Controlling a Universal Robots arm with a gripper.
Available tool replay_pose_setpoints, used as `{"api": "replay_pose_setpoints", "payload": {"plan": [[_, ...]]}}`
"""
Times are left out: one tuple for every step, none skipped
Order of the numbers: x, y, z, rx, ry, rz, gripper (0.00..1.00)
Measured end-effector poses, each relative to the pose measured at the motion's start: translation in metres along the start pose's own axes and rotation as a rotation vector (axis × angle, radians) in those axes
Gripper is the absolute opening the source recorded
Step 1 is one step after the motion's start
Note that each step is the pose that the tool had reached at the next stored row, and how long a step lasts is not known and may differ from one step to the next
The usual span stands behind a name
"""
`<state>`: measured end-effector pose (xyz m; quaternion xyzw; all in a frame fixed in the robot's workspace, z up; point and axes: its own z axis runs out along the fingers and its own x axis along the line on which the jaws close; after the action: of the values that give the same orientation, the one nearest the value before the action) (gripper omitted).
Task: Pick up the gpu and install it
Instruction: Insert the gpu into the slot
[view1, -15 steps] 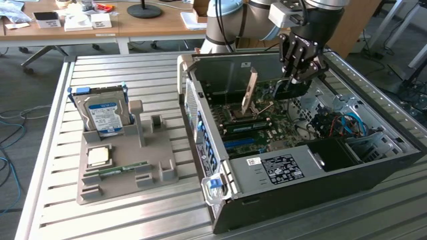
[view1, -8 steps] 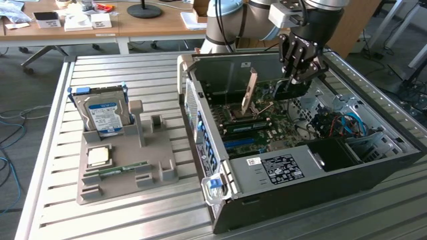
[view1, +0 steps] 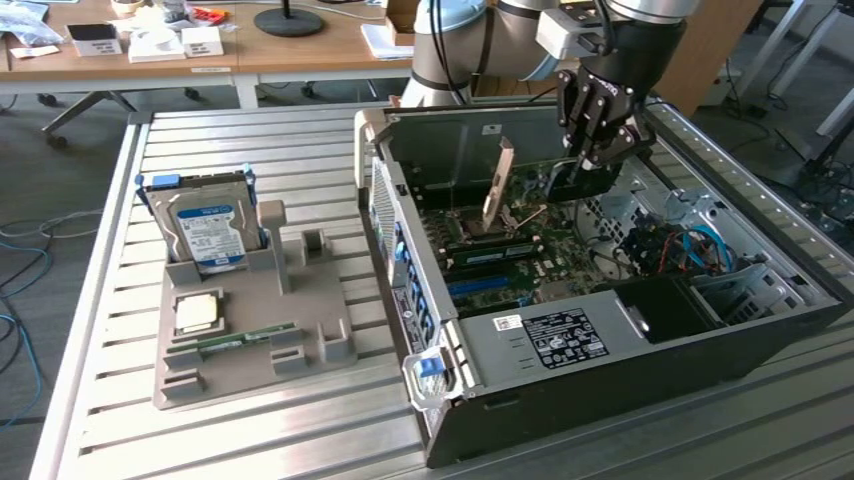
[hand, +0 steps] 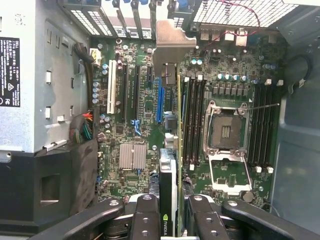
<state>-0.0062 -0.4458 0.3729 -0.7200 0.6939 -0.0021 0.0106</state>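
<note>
Currently: end effector (view1: 597, 150) clamped on gpu (hand: 167, 172), held edge-down so its connector faces motherboard (hand: 150, 107) slots directly beneath.

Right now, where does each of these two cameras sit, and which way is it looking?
Exterior view: off the arm, raised beside the slatted metal table, looking down into the open black computer case; the grey robot arm and its jaws show.
Wrist view: on the wrist, looking along the jaws at the green motherboard; the black jaws show, shut on the gpu, a thin green card with a black face.
Shared: the jaws, the gpu and the motherboard inside the case.
</note>
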Motion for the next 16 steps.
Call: {"api": "replay_pose_setpoints", "payload": {"plan": [[0.0000, 0.0000, 0.0000, 0.0000, 0.0000, 0.000, 0.27], [0.0000, 0.0000, 0.0000, 0.0000, -0.0001, 0.000, 0.27], [0.0000, 0.0000, 0.0001, 0.0000, -0.0001, 0.000, 0.27], [0.0000, 0.0000, 0.0003, 0.0001, -0.0001, 0.000, 0.27], [0.0000, 0.0000, 0.0009, 0.0002, -0.0005, 0.000, 0.27], [0.0000, 0.0000, 0.0015, 0.0001, -0.0003, 0.000, 0.27], [0.0000, 0.0001, 0.0020, 0.0001, -0.0002, 0.000, 0.27], [0.0000, 0.0000, 0.0024, 0.0000, -0.0001, 0.000, 0.27], [0.0000, 0.0000, 0.0024, 0.0000, 0.0000, 0.000, 0.27], [0.0000, 0.0000, 0.0024, 0.0000, 0.0000, 0.000, 0.27], [0.0000, 0.0001, 0.0024, 0.0000, 0.0000, 0.000, 0.27], [0.0000, 0.0001, 0.0025, 0.0000, -0.0001, 0.000, 0.27], [0.0000, 0.0000, 0.0025, 0.0001, -0.0001, 0.000, 0.27], [0.0000, 0.0000, 0.0025, 0.0001, -0.0001, 0.000, 0.27], [0.0000, 0.0000, 0.0026, 0.0001, -0.0001, 0.000, 0.27], [0.0000, 0.0000, 0.0029, 0.0001, -0.0002, 0.000, 0.27]]}}
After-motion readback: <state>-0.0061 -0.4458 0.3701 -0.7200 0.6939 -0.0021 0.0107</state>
